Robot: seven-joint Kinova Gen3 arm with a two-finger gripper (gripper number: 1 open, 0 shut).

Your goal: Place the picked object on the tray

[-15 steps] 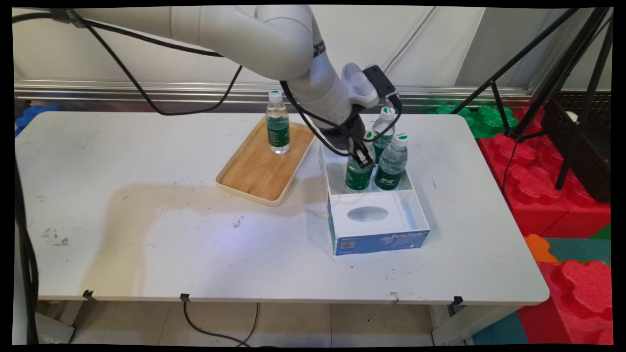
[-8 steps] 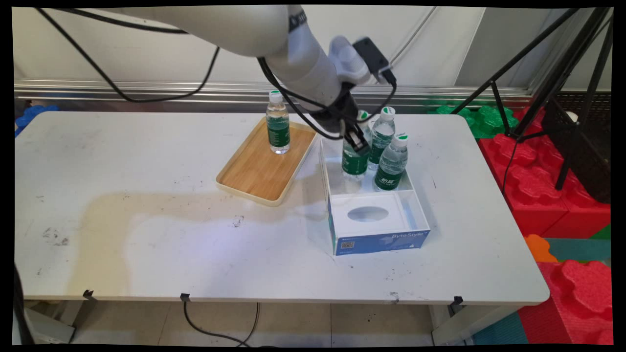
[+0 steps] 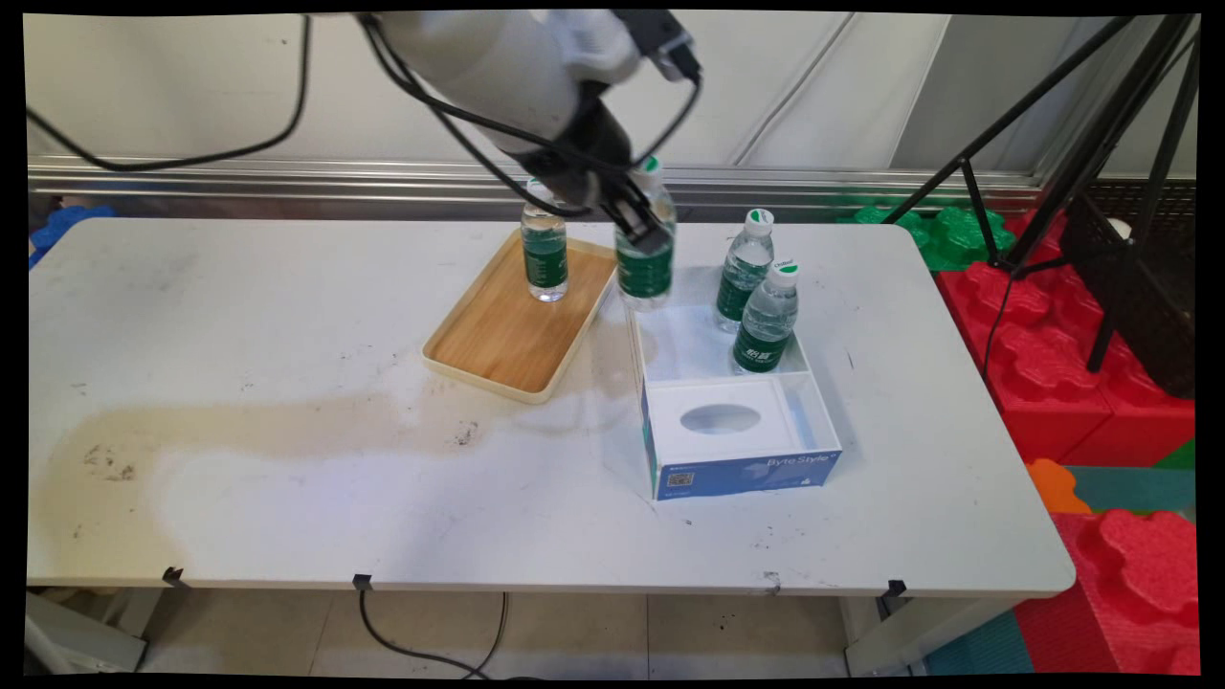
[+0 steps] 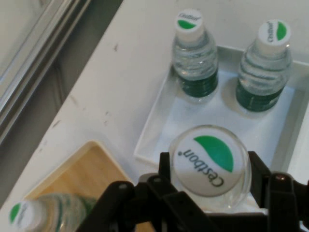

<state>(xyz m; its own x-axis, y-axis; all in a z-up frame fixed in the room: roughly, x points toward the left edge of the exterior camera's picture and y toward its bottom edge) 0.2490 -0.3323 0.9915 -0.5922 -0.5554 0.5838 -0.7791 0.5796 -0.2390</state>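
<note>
White table [image 3: 287,478] under me, scuffed and stained on the left side. On it, right of middle, a white and blue open box [image 3: 737,450] lettered ByteStyle; its near part holds a white insert with an oval hole, its far compartment holds two water bottles [image 3: 756,306] with green labels, standing upright at the right side, one just behind the other. Left of the box, touching or just beside its far left corner, a wooden tray [image 3: 507,335] with a pale rim; one more bottle [image 3: 544,254] stands upright at the tray's far end. My pincer [image 3: 639,222] is up off the table, above the gap between tray and box, closed around the neck of a fourth bottle [image 3: 645,268], which hangs upright in the air, clear of the box. Hand view: white Cestbon cap [image 4: 208,159] sits clamped between my fingers [image 4: 258,166], box bottles beyond it.
</note>
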